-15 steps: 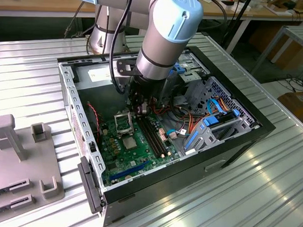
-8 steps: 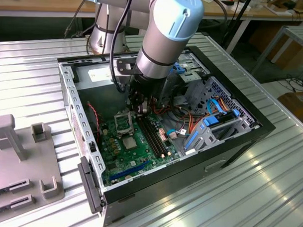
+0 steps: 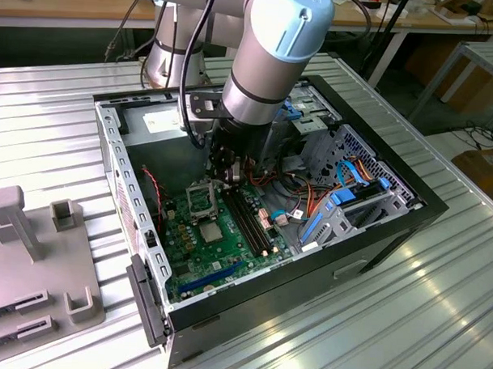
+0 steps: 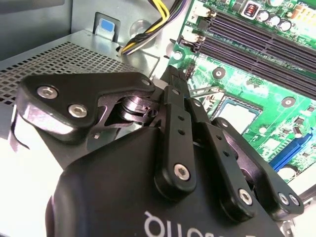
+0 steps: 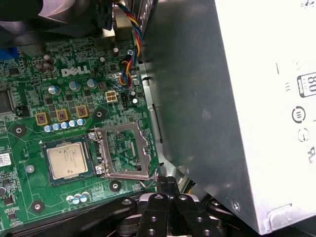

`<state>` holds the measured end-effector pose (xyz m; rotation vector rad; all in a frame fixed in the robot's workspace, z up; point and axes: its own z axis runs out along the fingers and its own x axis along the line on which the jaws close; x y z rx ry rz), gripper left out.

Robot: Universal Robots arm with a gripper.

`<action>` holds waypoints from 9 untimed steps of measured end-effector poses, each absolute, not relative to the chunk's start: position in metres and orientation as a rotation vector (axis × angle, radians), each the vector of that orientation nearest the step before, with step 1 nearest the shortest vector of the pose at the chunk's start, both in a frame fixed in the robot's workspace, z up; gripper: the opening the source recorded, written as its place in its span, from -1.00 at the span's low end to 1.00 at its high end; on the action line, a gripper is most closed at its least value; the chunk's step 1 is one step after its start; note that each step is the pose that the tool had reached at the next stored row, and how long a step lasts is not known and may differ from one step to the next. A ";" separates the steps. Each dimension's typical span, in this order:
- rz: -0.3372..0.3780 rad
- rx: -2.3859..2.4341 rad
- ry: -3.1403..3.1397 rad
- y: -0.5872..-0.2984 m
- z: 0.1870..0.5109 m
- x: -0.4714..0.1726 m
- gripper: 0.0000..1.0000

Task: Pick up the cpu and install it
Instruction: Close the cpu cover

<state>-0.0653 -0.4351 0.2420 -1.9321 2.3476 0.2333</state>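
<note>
Black gripper (image 5: 168, 190), fingers pressed together and holding nothing, hovers beside the socket's raised metal frame (image 5: 126, 150); cpu (image 5: 66, 162) sits seated on the green motherboard (image 5: 29, 197).

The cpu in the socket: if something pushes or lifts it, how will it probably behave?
The cpu looks like a thin, flat square with a metal top, so it is probably stiff and light. Lying flat in the socket, it should not roll or tip, and the surrounding frame likely stops sideways sliding. The smooth top may be slippery. The load plate stands open, so nothing clamps it.
</note>
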 end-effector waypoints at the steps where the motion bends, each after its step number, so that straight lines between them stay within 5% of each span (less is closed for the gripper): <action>1: 0.233 -1.934 2.346 -0.435 0.242 -0.065 -0.79; 9: 0.234 -1.948 2.336 -0.435 0.244 -0.066 -0.79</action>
